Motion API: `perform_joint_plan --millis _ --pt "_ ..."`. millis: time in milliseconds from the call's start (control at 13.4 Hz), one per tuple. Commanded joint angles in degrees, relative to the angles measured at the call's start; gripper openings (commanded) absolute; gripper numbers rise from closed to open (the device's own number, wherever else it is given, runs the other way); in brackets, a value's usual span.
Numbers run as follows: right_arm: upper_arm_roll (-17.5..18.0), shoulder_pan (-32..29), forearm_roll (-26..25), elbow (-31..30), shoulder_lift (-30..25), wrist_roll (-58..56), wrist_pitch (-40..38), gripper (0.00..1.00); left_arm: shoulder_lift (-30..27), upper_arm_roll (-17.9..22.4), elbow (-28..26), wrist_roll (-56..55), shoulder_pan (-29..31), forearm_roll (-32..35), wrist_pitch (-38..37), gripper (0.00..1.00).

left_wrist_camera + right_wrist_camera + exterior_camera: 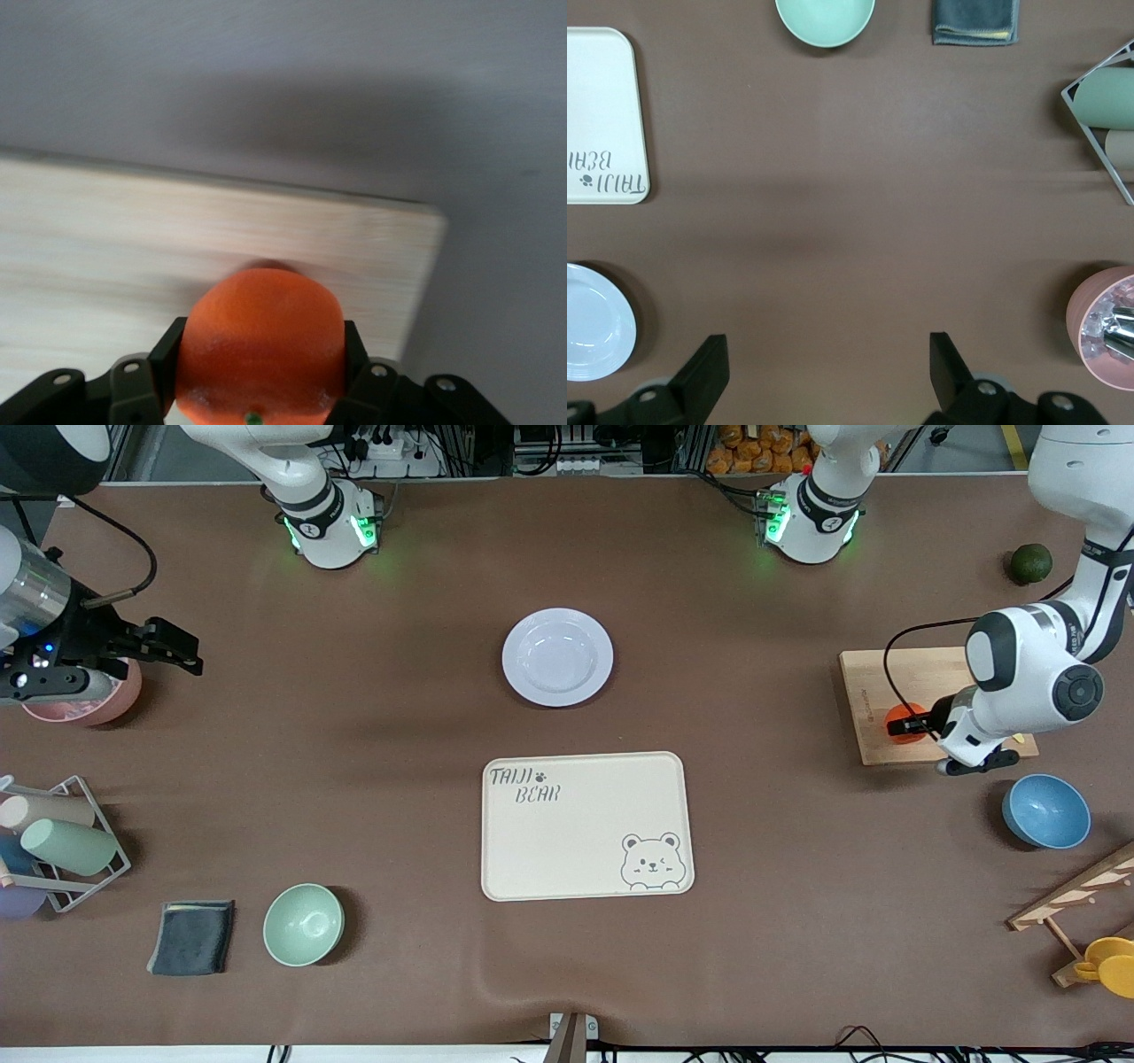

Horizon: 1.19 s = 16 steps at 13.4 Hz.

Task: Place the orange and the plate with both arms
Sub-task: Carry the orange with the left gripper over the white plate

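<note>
The main risk, as I judge it, is the orange point(260, 341) slipping or rolling as the left gripper point(921, 722) is lifting it off the wooden board point(864, 682), since the fruit is round and the fingers point(166, 359) are pressing only its two sides; a tilt of the wrist could let it drop toward the blue bowl point(1045, 811) at the lower right of the front frame. The left arm is reaching down at the right edge of the front frame, its wrist bent low over the board, pincer clamping the orange. The right gripper point(173, 648) is waiting at the left edge of the front frame above the pink bowl point(84, 708), fingers point(704, 376) spread wide and holding nothing. The plate point(557, 657) is sitting at the upper centre of the frame, just above the cream tray point(586, 825), untouched.
</note>
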Motion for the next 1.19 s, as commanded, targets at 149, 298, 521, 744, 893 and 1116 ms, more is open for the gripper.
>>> perform_joint_plan --millis 149,298,521,744,893,1116 --pt "0.1 -0.3 -0.1 -1.0 -0.4 0.4 0.1 1.0 -5.1 -13.5 9.2 -2.1 0.0 -5.9 -14.1 0.0" --pt "0.1 -0.1 0.0 -0.9 -0.4 0.4 0.3 1.0 -3.4 -18.7 14.5 -12.5 -2.2 -7.2 -18.3 0.0" --pt "0.1 0.0 0.0 -0.9 -0.4 0.4 0.5 1.0 -3.1 -21.9 16.2 -25.8 -9.6 -7.4 -17.9 0.0" --pt "0.1 -0.1 0.0 -0.8 -0.4 0.4 0.3 1.0 -1.4 -21.9 16.9 -35.8 -18.7 -9.8 -15.8 0.0" --pt "0.1 -0.1 0.0 -0.8 -0.4 0.4 0.3 1.0 1.2 -21.9 16.8 -45.6 -25.2 -9.7 -11.6 0.0" --pt "0.1 -0.2 0.1 -0.8 -0.4 0.4 0.1 1.0 4.7 -21.7 16.9 -59.6 -32.8 -8.3 -5.5 0.0"
